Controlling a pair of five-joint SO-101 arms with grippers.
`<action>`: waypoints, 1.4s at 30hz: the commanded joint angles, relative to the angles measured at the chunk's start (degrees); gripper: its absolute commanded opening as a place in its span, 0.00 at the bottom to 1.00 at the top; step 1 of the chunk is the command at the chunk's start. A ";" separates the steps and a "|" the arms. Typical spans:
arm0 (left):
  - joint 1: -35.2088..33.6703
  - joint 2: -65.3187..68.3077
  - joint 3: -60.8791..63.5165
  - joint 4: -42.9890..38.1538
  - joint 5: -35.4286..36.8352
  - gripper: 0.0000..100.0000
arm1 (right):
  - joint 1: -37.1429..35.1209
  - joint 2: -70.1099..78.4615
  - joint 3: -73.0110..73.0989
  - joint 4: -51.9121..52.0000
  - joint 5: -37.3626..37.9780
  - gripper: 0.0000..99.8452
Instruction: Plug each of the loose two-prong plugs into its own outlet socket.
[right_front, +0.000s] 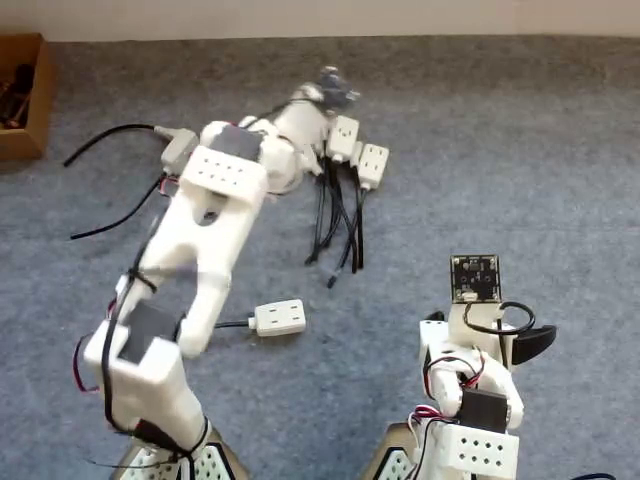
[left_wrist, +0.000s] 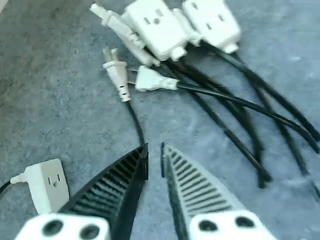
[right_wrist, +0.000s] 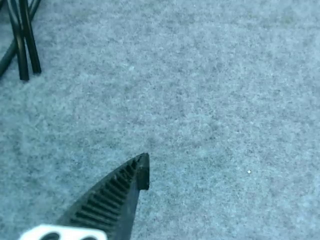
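My left gripper (left_wrist: 154, 152) hovers over the grey carpet, its black fingers almost together with nothing between them. Just beyond its tips lie two loose white two-prong plugs (left_wrist: 116, 73) (left_wrist: 151, 80) on black cords. Past them sit two white outlet sockets (left_wrist: 157, 25) (left_wrist: 211, 17) side by side, and a third plug (left_wrist: 112, 21) lies against the nearer one. A third socket (left_wrist: 46, 184) (right_front: 280, 318) lies apart, beside the left arm. In the high view the left gripper (right_front: 333, 88) is at the far middle, by the socket pair (right_front: 357, 150). My right gripper (right_front: 500, 335) rests near the front right, open; one black finger (right_wrist: 132, 187) shows over bare carpet.
A bundle of black cords (right_front: 338, 222) runs from the socket pair toward the table's middle, and their cut ends (right_wrist: 22, 42) show in the right wrist view. A brown cardboard box (right_front: 22, 95) stands at the far left edge. Grey carpet (right_front: 540, 150) stretches to the right.
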 joint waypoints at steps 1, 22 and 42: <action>-3.03 6.64 -2.77 -6.51 0.44 0.19 | -0.75 -1.01 4.88 0.13 0.70 0.58; -5.58 31.60 -25.80 -4.57 0.35 0.14 | -0.75 -1.01 4.88 0.13 0.70 0.58; -5.85 34.86 -28.70 0.26 0.53 0.00 | -0.75 -1.01 4.88 0.13 0.70 0.58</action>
